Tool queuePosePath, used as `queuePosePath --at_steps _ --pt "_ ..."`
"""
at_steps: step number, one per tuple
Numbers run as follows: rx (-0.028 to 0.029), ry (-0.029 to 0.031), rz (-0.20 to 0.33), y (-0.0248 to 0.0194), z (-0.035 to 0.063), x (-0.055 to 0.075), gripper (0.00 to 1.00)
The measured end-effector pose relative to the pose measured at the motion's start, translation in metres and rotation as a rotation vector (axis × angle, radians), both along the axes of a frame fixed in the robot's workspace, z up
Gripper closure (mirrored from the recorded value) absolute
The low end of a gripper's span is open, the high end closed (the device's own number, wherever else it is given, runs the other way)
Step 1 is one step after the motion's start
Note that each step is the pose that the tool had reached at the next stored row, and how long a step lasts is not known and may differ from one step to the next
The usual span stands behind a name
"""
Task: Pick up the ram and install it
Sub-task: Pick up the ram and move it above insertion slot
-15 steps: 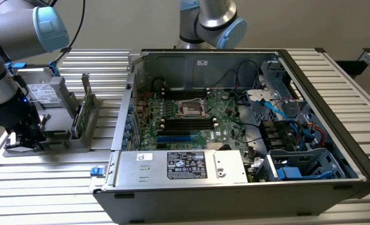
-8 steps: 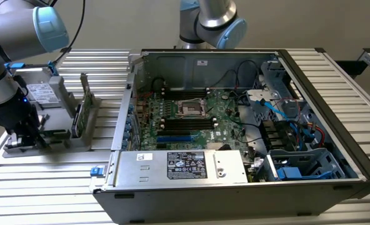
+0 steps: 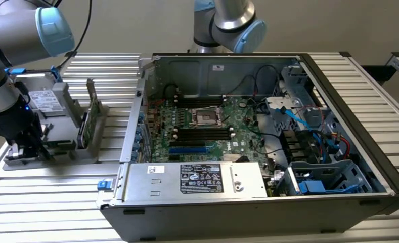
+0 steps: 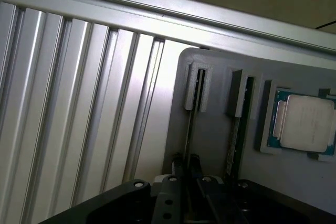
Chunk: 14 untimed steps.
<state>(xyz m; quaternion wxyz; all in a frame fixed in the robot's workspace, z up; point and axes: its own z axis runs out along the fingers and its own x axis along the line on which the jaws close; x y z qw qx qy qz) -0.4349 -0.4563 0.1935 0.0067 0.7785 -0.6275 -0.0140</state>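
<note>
From where I stand, the arm reaches down over a grey holder tray [image 3: 71,154] that sits near the edge of the ribbed metal table [image 3: 51,202] on the exterior view's left. The open computer case [image 3: 185,223] takes up the middle of the table.

The gripper [image 3: 25,149] is low on the part of the tray farthest from the case. In the wrist view the gripper [image 4: 186,162] straddles the ram [image 4: 191,114], which stands on edge in the tray's outermost slot. The fingertips [image 4: 178,162] are drawn close together on either side of that thin board, and to my eye they are pinching its upper edge. The ram is not yet out of its slot.

A second board [image 4: 237,129] stands on edge in the next slot, just beside the ram. The silver processor chip [image 4: 307,124] lies flat in its own pocket beyond that. In the exterior view a green card [image 3: 86,124] with a metal bracket stands at the tray's case-side edge.

I'd judge the step in hand to be taking hold of the ram. To do it well, the pinch should sit square on both flat faces, near the middle of the stick's length. That way the stick cannot swing once it is free. Any pull wants to run straight along the slot guides. A tilt could jam the stick against the grey guide or knock the neighbouring board.
</note>
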Motion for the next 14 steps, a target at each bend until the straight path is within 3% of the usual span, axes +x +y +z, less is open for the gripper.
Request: queuePosePath --at_steps 14 --pt "0.0000 0.0001 0.000 0.0000 0.0082 0.0000 0.85"
